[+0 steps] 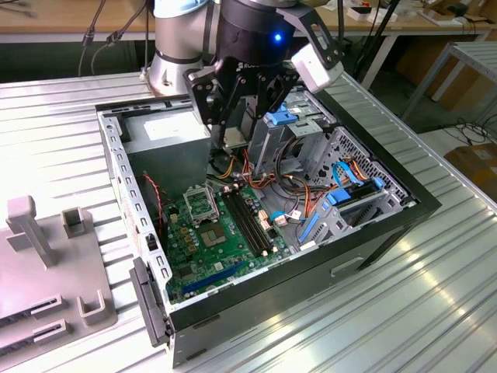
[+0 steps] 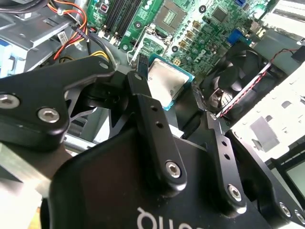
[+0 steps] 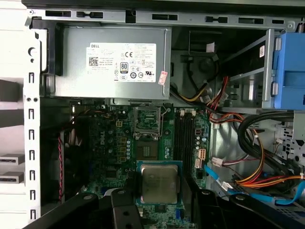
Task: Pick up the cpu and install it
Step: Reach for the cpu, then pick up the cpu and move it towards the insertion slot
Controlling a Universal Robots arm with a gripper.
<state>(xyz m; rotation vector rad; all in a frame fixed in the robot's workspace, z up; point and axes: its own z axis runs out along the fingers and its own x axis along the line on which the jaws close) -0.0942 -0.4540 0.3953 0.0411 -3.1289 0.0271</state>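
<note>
Silver-grey cpu (image 3: 158, 183) gripped above the open computer case (image 1: 256, 311).
Silver-grey arm (image 1: 252, 35) leans in over the case's rear and points its wrist straight down, so the gripper (image 1: 231, 140) hangs over the green motherboard (image 1: 210, 233). Its jaws are closed narrowly on the chip's opposite edges. The chip lies flat, metal top up, clear of the board and the socket (image 3: 147, 118).

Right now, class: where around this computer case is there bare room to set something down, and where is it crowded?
Free: the ribbed table on the exterior view's right of the case, and the patch on its left bordered by the grey fixture. Crowded: inside the case, cables beside the end effector holding the chip.
</note>
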